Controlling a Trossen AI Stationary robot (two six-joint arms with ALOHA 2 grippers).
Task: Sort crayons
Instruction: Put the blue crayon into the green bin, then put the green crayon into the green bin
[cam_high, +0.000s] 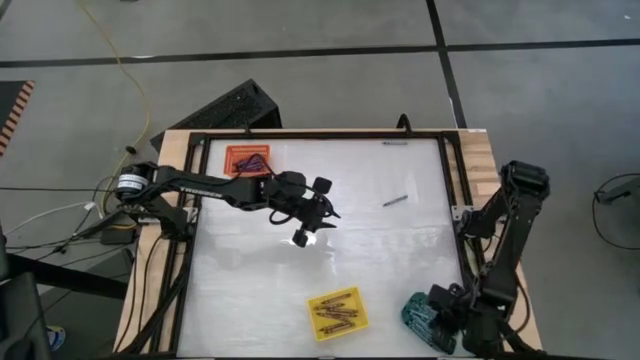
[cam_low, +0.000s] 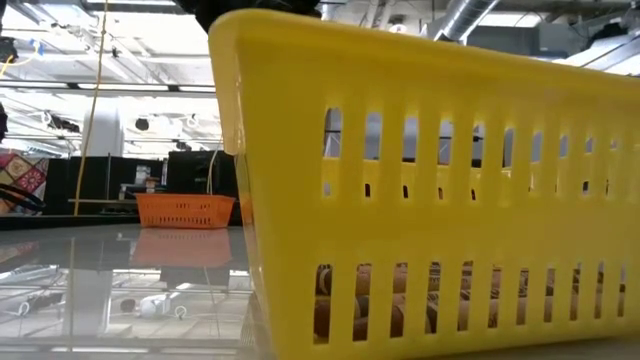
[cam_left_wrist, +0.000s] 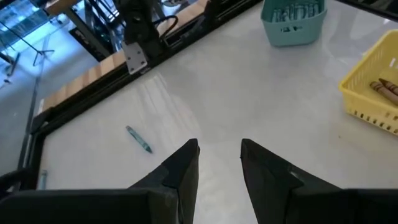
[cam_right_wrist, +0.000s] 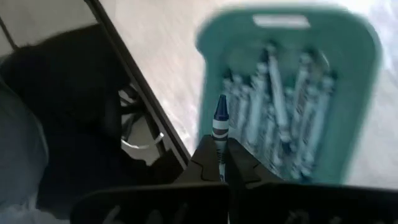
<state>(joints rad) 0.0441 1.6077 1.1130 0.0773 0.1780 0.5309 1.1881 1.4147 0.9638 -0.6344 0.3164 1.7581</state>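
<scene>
My right gripper (cam_right_wrist: 217, 163) is shut on a teal-blue crayon (cam_right_wrist: 219, 127) above the teal tray (cam_right_wrist: 357, 74), which holds several teal-blue crayons; tray and gripper show at the table's near right corner (cam_high: 428, 308). My left gripper (cam_left_wrist: 219, 155) is open and empty over the table's middle (cam_high: 312, 222). A loose teal-blue crayon (cam_left_wrist: 139, 139) lies flat on the white table, to the right of the left gripper (cam_high: 394, 200). The yellow tray (cam_high: 337, 312) holds brownish crayons; the orange tray (cam_high: 249, 159) holds dark ones. My right gripper pinches the teal-blue crayon's lower part (cam_right_wrist: 221, 155) between its two fingers. The crayon lies along the fingers, and its pointed tip (cam_right_wrist: 219, 102) sticks out past the fingertips. It is lifted clear, over the teal tray's near rim.
A black frame (cam_high: 452, 190) runs around the white table top. The yellow tray's slotted wall (cam_low: 430, 190) fills the low view, with the orange tray (cam_low: 185, 210) far behind. A small teal thing (cam_left_wrist: 42, 179) lies by the frame's far rail.
</scene>
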